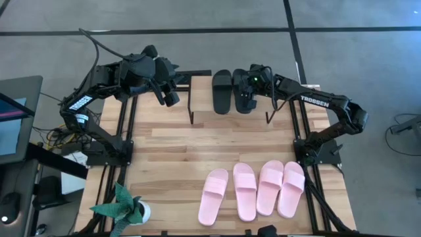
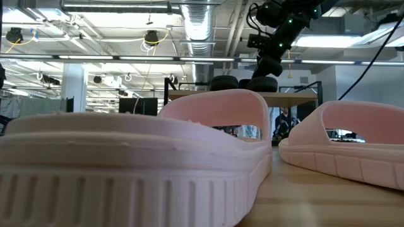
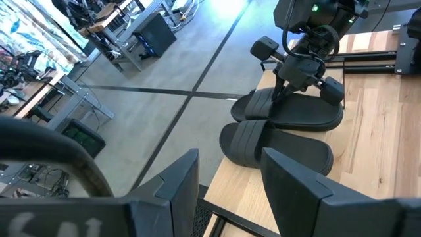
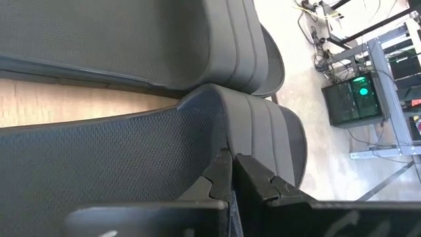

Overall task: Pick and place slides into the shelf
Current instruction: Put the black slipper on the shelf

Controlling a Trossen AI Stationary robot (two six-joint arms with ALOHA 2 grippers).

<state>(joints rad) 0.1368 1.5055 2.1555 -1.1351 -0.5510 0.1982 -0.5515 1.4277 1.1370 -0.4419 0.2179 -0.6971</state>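
The shelf [image 1: 200, 92] stands at the table's far edge. Two black slides lie side by side on its plank top, soles down: the left one [image 1: 222, 91] and the right one [image 1: 242, 100]. My right gripper [image 1: 246, 97] is shut and slants down onto the right black slide [image 3: 299, 113]. My left gripper [image 1: 170, 97] hangs open in the air to the left of the shelf, with nothing between its fingers [image 3: 177, 181]. Several pink slides [image 1: 253, 189] lie in a row on the table's near right part. My right gripper [image 4: 230, 158] touches the right black slide with its shut fingertips at the strap's edge [image 4: 227, 139], where the strap arches over the footbed. The fingers slant down from the table's right. Whether any of the strap is between them, I cannot tell. The slide lies flat on the shelf.
A small potted plant [image 1: 125, 209] stands at the table's near left corner. Bare wood [image 1: 197, 141] lies between the shelf and the pink slides. The shelf's thin black legs [image 1: 191, 108] stand on the table. A monitor [image 1: 13, 118] stands off the table's left side.
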